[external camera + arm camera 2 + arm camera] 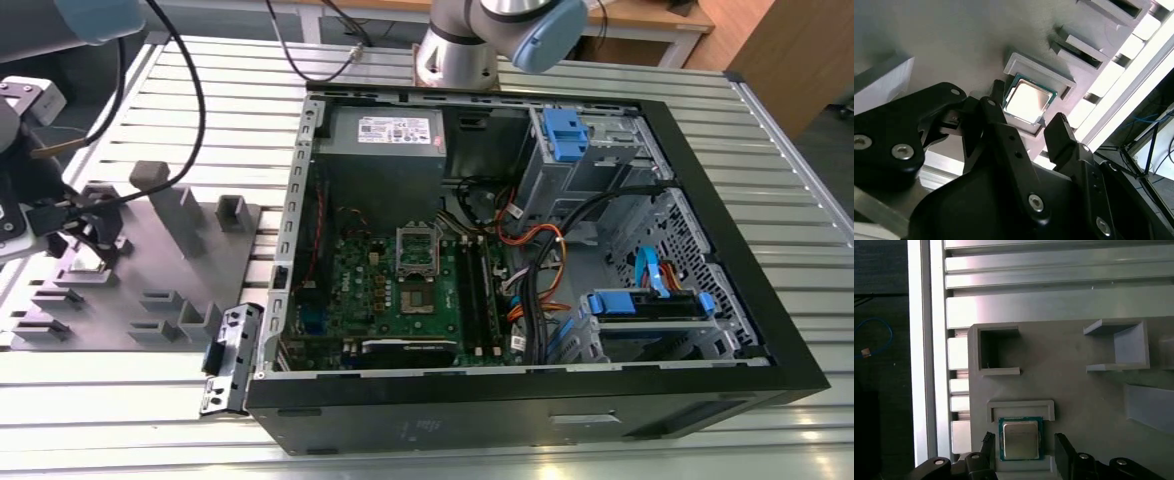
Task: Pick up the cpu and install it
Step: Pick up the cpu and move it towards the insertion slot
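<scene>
The cpu (1020,439), a small square chip with a silvery top, lies flat in a shallow recess of the grey moulded tray (1079,390). In the second wrist view the cpu (1026,101) sits in the same recess. My gripper (1024,440) is open and straddles the chip, one black finger on each side with small gaps between them and the chip. The fingertips (1056,125) hover just above the tray (954,40). In the exterior view my gripper (67,235) is over the tray (160,250) at the exterior view's left. The silver socket frame (418,250) sits on the motherboard.
The open black computer case (534,400) lies on the slatted aluminium table (747,130), to the tray's right in the exterior view. Upright grey blocks (174,215) rise from the tray near my gripper. Cables (534,240) and blue drive brackets (647,303) crowd the case's right half.
</scene>
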`<action>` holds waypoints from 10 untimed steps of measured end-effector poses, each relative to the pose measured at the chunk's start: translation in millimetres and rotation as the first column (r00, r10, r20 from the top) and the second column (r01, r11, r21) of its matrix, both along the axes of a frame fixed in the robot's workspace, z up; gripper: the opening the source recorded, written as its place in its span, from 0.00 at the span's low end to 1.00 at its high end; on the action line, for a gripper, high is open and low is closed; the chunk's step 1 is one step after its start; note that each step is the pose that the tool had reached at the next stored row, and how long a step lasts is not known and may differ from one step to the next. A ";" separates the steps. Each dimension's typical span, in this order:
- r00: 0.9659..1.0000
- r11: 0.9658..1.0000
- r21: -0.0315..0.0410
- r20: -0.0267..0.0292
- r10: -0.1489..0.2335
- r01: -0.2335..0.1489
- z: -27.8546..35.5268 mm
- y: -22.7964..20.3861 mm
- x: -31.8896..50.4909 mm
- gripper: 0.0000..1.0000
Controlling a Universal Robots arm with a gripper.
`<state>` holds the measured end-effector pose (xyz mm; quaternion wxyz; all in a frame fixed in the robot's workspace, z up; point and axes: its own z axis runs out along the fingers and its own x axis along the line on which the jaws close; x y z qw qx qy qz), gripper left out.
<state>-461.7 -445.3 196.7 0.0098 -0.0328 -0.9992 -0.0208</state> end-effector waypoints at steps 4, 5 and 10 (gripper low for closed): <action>1.000 1.000 0.000 0.001 0.009 -0.009 -6.3 0.8 -1.1 0.59; 1.000 1.000 0.000 0.001 0.011 -0.011 -7.0 0.9 -1.2 0.59; 1.000 1.000 0.000 0.001 0.021 -0.021 -9.2 1.1 -1.2 0.59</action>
